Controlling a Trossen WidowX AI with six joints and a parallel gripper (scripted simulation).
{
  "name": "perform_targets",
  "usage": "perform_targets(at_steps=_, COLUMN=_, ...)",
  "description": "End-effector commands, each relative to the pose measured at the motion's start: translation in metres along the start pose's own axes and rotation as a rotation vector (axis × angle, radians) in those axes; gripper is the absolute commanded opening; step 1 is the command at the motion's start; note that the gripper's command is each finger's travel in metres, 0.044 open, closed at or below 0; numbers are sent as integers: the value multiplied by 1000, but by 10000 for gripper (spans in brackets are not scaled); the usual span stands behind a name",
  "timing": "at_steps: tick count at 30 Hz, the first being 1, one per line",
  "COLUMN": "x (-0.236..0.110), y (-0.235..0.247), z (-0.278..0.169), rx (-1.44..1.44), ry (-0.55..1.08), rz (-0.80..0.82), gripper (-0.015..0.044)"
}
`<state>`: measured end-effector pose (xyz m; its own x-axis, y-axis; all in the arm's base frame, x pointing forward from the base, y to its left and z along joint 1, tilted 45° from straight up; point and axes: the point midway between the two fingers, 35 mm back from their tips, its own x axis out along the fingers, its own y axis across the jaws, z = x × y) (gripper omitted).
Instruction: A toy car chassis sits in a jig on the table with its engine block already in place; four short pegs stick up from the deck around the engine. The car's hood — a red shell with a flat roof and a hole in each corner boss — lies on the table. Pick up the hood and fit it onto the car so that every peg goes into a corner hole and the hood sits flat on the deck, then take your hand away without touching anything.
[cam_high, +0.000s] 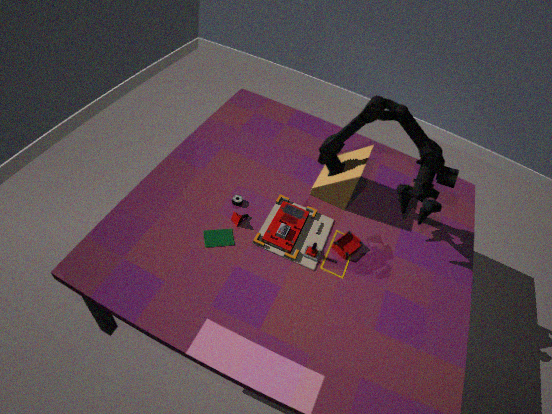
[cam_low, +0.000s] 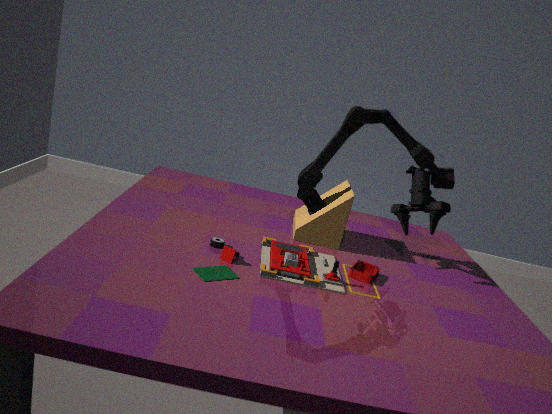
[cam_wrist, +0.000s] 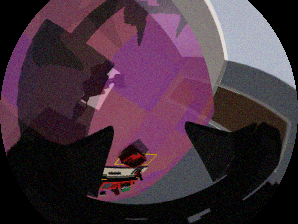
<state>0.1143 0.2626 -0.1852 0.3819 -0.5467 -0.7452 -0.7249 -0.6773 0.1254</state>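
The red hood (cam_high: 347, 244) (cam_low: 364, 271) (cam_wrist: 135, 155) lies on the table inside a yellow marked rectangle (cam_high: 330, 269) (cam_low: 363, 293), just right of the jig. The red car chassis (cam_high: 287, 223) (cam_low: 290, 267) with its grey engine block (cam_high: 283, 230) (cam_low: 290, 258) sits in the pale jig (cam_high: 320, 231) (cam_low: 325, 281) with orange corners. My gripper (cam_high: 415, 212) (cam_low: 419, 225) (cam_wrist: 150, 128) is open and empty. It hangs high in the air, up and to the right of the hood, with the fingers pointing down.
A tan wedge block (cam_high: 342, 180) (cam_low: 325, 220) stands behind the jig at the arm's base. A green plate (cam_high: 219, 238) (cam_low: 215, 273), a small red part (cam_high: 237, 218) (cam_low: 229, 254) and a black wheel (cam_high: 238, 200) (cam_low: 217, 242) lie left of the jig. A small red piece (cam_high: 312, 250) (cam_low: 332, 274) rests on the jig's right end.
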Motion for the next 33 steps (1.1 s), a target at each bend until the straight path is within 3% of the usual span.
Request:
perform_targets(at_steps=1, x=14, y=-10, z=-27, rx=-45, ry=-65, rz=160, gripper=440)
perform_targets(at_steps=8, x=44, y=-18, z=-88, rx=-113, ry=-287, rz=451, gripper=440)
perform_targets(at_steps=15, x=65, y=-19, z=-152, rx=-123, ry=-584, rz=619, gripper=440)
perform_targets(at_steps=20, x=74, y=-15, z=-180, rx=-152, ry=-746, rz=650, gripper=440)
perform_targets(at_steps=28, x=91, y=0, z=-245, rx=-220, ry=-1146, rz=600, gripper=440)
perform_targets(at_steps=33, x=92, y=1, z=-250, rx=-224, ry=-1177, rz=590, gripper=440)
